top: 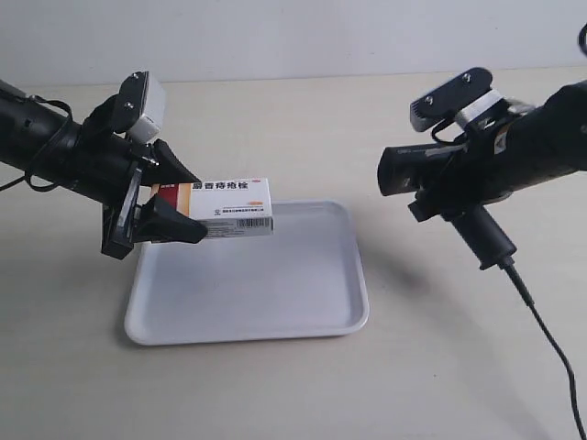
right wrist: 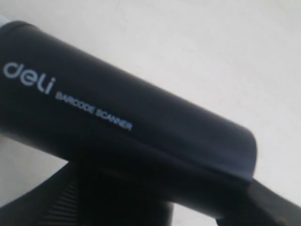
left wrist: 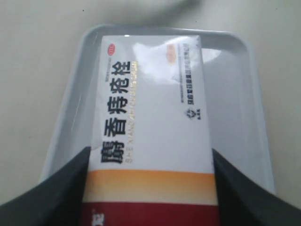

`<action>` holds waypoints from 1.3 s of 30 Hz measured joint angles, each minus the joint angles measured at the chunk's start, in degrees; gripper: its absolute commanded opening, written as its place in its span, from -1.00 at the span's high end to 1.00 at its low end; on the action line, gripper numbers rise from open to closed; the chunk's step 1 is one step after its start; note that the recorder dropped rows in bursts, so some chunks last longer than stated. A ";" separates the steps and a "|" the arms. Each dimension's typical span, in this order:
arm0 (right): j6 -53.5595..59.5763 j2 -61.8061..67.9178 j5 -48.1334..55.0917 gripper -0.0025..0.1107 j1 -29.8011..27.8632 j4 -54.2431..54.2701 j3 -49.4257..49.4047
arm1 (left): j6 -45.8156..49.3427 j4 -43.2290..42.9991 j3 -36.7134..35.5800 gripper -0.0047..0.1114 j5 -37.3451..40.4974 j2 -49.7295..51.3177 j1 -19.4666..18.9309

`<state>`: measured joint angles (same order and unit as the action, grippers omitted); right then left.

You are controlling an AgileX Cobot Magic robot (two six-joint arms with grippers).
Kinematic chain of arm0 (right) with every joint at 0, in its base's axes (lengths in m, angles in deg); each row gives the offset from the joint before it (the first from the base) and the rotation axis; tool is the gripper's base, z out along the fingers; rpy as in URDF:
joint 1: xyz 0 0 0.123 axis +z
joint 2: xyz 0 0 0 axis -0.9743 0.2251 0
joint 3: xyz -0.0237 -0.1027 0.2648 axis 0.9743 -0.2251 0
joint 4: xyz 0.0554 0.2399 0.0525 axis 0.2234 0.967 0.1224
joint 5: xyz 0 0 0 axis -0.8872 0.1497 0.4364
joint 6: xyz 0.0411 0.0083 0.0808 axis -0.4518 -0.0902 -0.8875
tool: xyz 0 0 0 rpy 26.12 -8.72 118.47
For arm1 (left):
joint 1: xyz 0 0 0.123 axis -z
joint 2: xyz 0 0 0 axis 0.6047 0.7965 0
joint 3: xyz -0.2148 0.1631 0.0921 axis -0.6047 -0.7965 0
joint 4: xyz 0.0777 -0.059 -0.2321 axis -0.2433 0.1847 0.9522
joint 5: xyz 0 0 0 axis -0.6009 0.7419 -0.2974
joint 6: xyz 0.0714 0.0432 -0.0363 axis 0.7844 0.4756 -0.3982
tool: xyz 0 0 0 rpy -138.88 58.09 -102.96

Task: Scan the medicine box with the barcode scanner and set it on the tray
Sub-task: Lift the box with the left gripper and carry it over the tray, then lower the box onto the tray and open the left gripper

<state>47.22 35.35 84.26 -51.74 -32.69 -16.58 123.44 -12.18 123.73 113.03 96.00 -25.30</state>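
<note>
The white medicine box with its red and tan band hangs just above the white tray, barcode side facing the exterior camera. My left gripper is shut on its banded end. In the left wrist view the medicine box sits between the two black fingers of the left gripper, with the tray below. My right gripper is shut on the black barcode scanner, held in the air right of the tray, head turned toward the box. The barcode scanner fills the right wrist view, hiding most of the right gripper.
The scanner's black cable trails from the handle down across the beige table toward the front right. A gap of open air separates the scanner head from the box.
</note>
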 measured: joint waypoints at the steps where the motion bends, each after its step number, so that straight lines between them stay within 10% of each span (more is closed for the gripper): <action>1: 0.37 -2.04 1.51 0.96 0.00 -0.29 0.00 | 0.00 0.00 0.00 0.91 -0.12 0.29 0.00; 39: 3.26 -0.50 3.94 0.96 1.20 0.19 0.00 | 0.00 2.40 0.00 0.91 0.78 0.66 0.00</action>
<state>50.48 34.85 88.20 -50.54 -32.50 -16.58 123.44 -9.78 123.73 113.80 96.66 -25.30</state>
